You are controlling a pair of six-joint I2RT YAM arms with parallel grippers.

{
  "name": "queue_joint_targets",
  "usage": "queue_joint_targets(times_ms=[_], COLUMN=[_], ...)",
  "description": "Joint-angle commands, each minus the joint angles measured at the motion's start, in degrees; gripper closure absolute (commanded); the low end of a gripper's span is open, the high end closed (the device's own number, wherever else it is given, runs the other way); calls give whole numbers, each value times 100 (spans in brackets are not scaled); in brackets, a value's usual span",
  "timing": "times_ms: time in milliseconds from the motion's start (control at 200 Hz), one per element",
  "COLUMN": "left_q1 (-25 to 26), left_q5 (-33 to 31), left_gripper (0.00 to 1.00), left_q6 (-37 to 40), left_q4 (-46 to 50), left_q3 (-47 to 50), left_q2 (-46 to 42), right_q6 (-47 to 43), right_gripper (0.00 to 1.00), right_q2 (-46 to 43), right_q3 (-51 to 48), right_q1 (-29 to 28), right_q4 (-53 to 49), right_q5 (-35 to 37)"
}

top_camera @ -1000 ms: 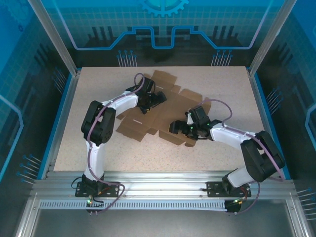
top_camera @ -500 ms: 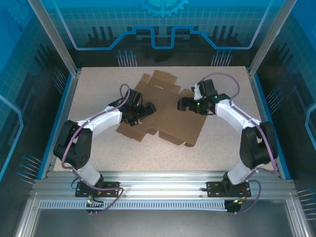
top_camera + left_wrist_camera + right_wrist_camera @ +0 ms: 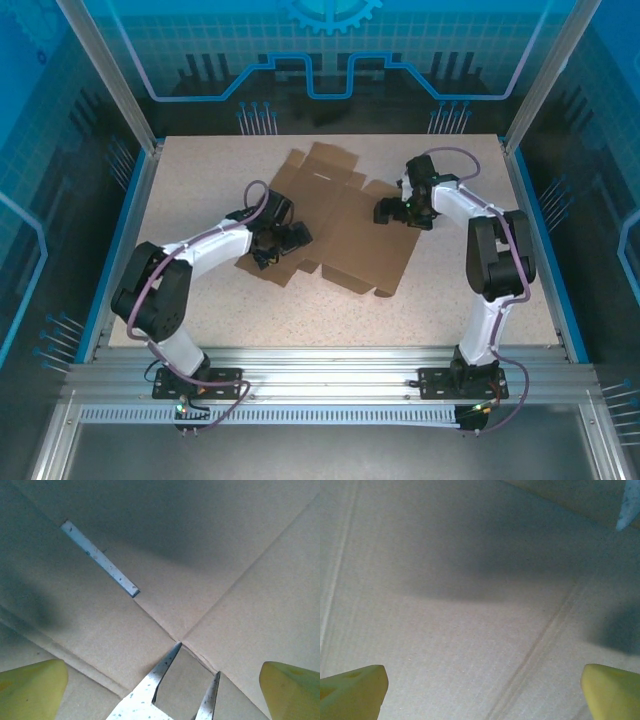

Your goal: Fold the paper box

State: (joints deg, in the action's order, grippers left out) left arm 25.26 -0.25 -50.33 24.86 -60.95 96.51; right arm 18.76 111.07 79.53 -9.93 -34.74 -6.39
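The paper box (image 3: 340,225) lies flat and unfolded on the surface (image 3: 200,170), no wall or flap raised yet. By my read the task is at the start: both arms are lining up for the 1st fold.

Left end effector (image 3: 284,240): spread wide, nothing held. In the left wrist view its yellow fingertips (image 3: 31,690) sit at the frame's lower corners w/ cardboard right below them. A slot (image 3: 100,560) lies ahead and to its left. A die-cut notch (image 3: 145,702) showing speckled surface sits betw. the tips, where several creases meet.

Right end effector (image 3: 386,212): also wide open, empty. It hangs close over a plain panel w/ one crease (image 3: 545,635) running diagonally beneath it. Can't tell whether either one touches the sheet.

Next move, as I judge it: one tip needs to get under a flap edge. The notch under the left end effector looks like the easiest way in. Then lift along the crease while the right end effector pins its panel so the sheet doesn't slide. Risk: thin card on a smooth top may scoot instead of hinging.
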Motion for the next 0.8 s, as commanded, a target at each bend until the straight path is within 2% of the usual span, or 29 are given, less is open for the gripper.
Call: queue_joint_targets(times_ms=[0, 455, 796], left_q1=[13, -29, -155], left_q5=[-35, -52, 42], left_gripper=[1, 1, 1], left_q6=[-107, 210, 664], left_q4=[186, 515, 634], left_q3=[-236, -1033, -2008], left_q2=[193, 1003, 1816], right_q6=[-16, 506, 1452], right_gripper=[0, 0, 0], right_q2=[100, -625, -1819], right_q3=[28, -1448, -2732], right_q1=[78, -152, -971], right_q4=[-49, 597, 1194], right_q5=[-112, -267, -287])
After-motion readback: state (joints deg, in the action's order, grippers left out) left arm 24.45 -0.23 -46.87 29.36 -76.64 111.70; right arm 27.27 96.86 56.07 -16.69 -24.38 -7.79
